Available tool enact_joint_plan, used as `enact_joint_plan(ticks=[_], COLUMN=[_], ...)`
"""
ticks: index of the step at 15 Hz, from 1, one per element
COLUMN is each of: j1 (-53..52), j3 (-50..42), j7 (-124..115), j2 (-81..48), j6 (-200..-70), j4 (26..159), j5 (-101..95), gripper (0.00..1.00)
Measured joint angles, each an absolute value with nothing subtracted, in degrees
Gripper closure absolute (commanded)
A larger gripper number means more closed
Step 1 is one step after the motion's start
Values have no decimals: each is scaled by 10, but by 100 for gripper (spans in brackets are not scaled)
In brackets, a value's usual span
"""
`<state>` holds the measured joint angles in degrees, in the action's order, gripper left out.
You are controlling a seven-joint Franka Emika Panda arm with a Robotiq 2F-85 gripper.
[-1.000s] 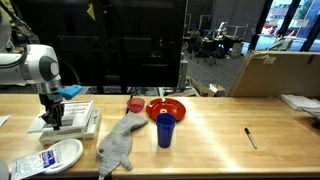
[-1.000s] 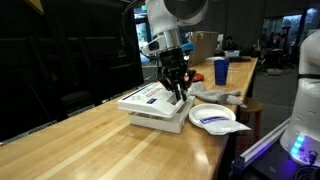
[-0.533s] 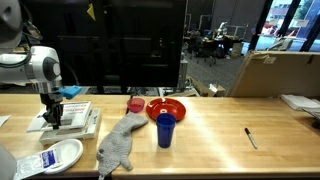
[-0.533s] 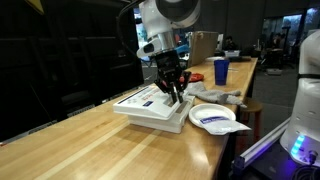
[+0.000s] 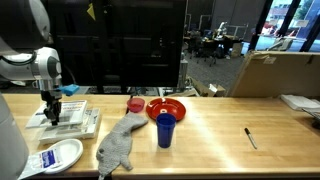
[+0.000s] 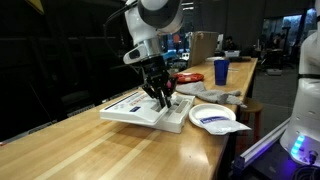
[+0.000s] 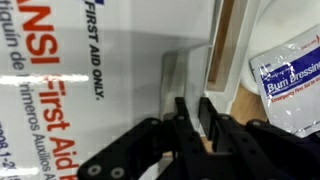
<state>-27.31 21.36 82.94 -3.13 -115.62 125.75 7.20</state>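
A flat white first aid kit box (image 5: pixel 78 119) lies on the wooden table, also seen in an exterior view (image 6: pixel 130 106). The wrist view shows its red "First Aid" lettering (image 7: pixel 100 70). My gripper (image 5: pixel 52 117) points down onto the box's right end (image 6: pixel 163 99). In the wrist view its two black fingers (image 7: pixel 195 116) are pinched almost together at the box's edge by a grey handle strip. It appears shut on the box.
A white plate (image 5: pixel 66 152) with a burn dressing packet (image 7: pixel 290 68) lies beside the box (image 6: pixel 212 117). A grey cloth (image 5: pixel 118 145), blue cup (image 5: pixel 165 130), red bowl (image 5: pixel 167 108), small red cup (image 5: pixel 135 104) and black marker (image 5: pixel 250 137) lie further along. A cardboard box (image 5: pixel 275 72) stands behind.
The gripper has moved away from the plate and the first aid kit box's lid has slid with it. The other things have not moved.
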Motion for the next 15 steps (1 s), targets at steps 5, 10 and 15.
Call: enact_joint_plan(ticks=[5,10,15], j1=[-273,-279,-290], j3=[234,255,265], j7=[829,828,827], j2=[-90,-149,-194], j6=[-1111,-1051,-998], j4=[1181,1100,1031], j5=[39,-6,-42], gripper=[95,95,95])
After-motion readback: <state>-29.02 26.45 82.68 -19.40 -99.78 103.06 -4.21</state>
